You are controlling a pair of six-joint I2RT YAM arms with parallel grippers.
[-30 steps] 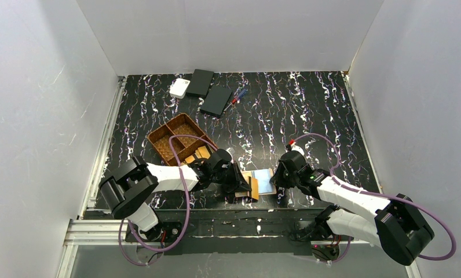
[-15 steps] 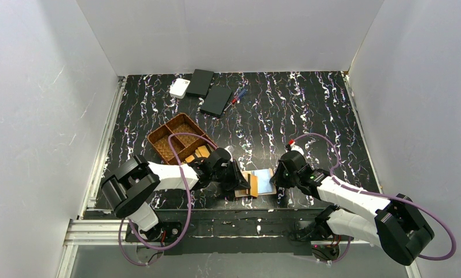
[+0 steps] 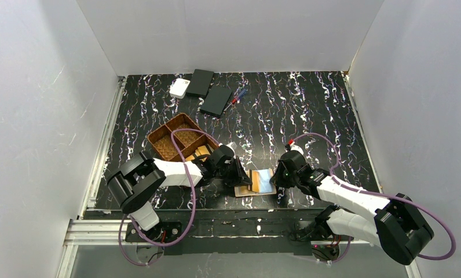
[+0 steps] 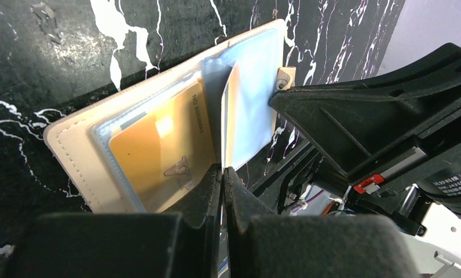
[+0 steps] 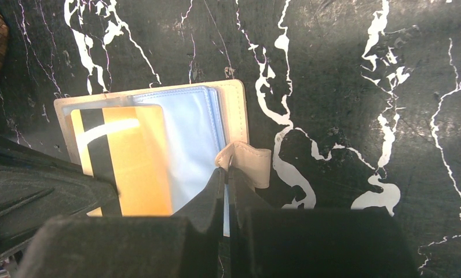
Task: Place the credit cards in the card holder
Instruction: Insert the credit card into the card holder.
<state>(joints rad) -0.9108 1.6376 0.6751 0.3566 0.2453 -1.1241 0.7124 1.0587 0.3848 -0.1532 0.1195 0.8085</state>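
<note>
**A:** How do I do this slide-in well?

**B:** The left pincer [image 4: 223,171] is clamped on a card [image 4: 230,110], which stands on edge over the open holder [image 4: 72,139]. I'd lower the card's far edge into the mouth of a clear pocket. Then lay it down to the pocket's slope and push slow and straight, because a skewed corner will likely snag the plastic.

**A:** Will the holder skate away?

**B:** Probably not. The right pincer [image 5: 227,174] is pinched together on the tab [image 5: 248,162] (a small thing to hold by, so pull gently). That should pin the holder flat on the counter [image 5: 361,69].

**A:** Where does the holder lie?

**B:** It lies open on the counter between the two pincers, directly ahead of the left fingertips, with its tab side at the right pincer. A gold card [image 4: 158,145] appears to sit in a pocket, just beside the held one.
</note>
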